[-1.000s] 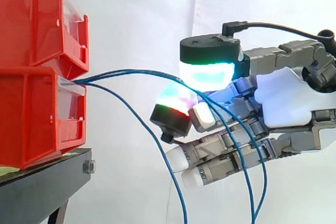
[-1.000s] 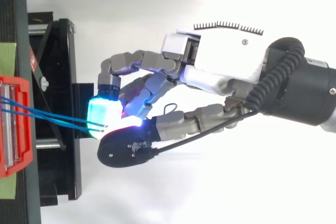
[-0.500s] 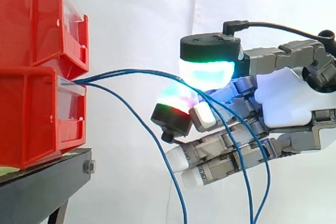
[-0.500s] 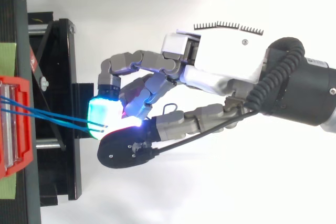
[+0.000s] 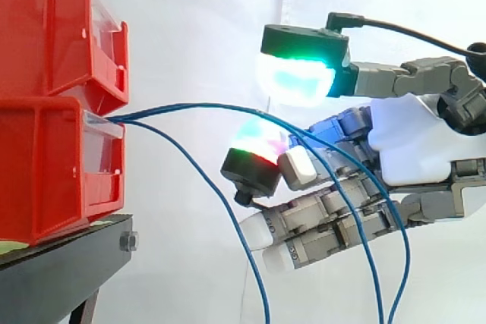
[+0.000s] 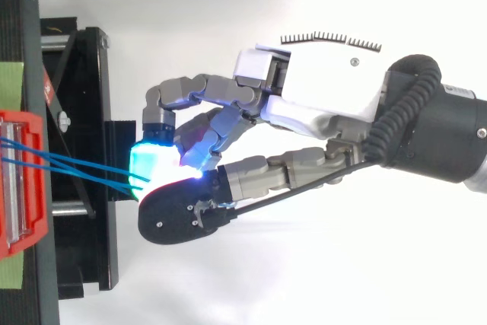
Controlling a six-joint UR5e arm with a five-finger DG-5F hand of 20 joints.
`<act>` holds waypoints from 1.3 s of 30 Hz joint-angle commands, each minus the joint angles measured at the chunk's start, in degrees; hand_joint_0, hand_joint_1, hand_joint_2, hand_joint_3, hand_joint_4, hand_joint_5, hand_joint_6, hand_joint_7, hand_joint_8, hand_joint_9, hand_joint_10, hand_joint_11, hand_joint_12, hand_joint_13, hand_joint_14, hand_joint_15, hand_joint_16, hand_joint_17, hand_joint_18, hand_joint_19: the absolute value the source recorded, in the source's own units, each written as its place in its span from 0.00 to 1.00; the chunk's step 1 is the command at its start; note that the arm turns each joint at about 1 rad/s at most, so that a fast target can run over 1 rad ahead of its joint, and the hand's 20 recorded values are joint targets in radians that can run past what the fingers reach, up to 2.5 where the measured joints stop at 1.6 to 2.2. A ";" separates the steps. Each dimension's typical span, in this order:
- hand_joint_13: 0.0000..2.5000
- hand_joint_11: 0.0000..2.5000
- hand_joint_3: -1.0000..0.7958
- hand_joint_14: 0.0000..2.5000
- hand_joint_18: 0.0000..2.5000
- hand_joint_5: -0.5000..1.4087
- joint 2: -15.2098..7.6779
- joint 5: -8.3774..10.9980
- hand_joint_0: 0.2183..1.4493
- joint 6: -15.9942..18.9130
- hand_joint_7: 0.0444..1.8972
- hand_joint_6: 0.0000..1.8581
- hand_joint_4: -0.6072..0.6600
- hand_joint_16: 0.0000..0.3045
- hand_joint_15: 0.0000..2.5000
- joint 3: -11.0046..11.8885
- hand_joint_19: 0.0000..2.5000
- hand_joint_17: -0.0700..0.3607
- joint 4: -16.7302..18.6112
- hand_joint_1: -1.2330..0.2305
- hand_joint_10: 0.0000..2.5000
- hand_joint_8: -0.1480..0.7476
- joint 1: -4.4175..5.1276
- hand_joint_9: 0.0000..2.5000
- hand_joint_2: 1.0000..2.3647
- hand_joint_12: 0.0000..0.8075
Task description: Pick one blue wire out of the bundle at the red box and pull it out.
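Hand released, blue wires loose in the gap between its pads.

Thumb pad (image 5: pixel 296 81), glowing green-cyan, stands clear above the wires (image 5: pixel 197 105); finger pad (image 5: pixel 257 146), red-green, sits just below them. Nothing pinched: open space shows between thumb pad and wires, and contact with the lower pad cannot be told. Other fingers lie half-curled beneath, holding nothing. Two wires arc through the gap, then droop across the front of the fingers to the bottom edge; a third drops away nearer the bins. Hand (image 6: pixel 327 89) reaches in from the right, its pads well apart from the bins. All wires come out of the front of the lower bin (image 5: pixel 45 165), under the upper bin (image 5: pixel 45 28), both red, on a black stand (image 5: pixel 61 263).
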 commanded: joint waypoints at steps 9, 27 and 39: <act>0.23 0.29 0.40 0.01 0.17 0.21 0.00 0.00 0.27 0.00 0.65 0.41 0.67 0.20 0.12 0.00 0.18 0.48 0.00 0.32 0.01 0.50 0.01 0.42 0.01 0.49; 0.21 0.27 0.48 0.00 0.17 0.20 0.00 0.00 0.27 -0.09 0.70 0.39 0.75 0.20 0.12 0.00 0.17 0.49 0.00 0.29 0.01 0.49 0.01 0.39 0.02 0.49; 0.22 0.25 0.47 0.00 0.17 0.24 0.00 -0.09 0.32 0.00 0.77 0.27 0.81 0.20 0.11 0.00 0.17 0.49 0.00 0.34 0.01 0.47 0.01 0.40 0.01 0.48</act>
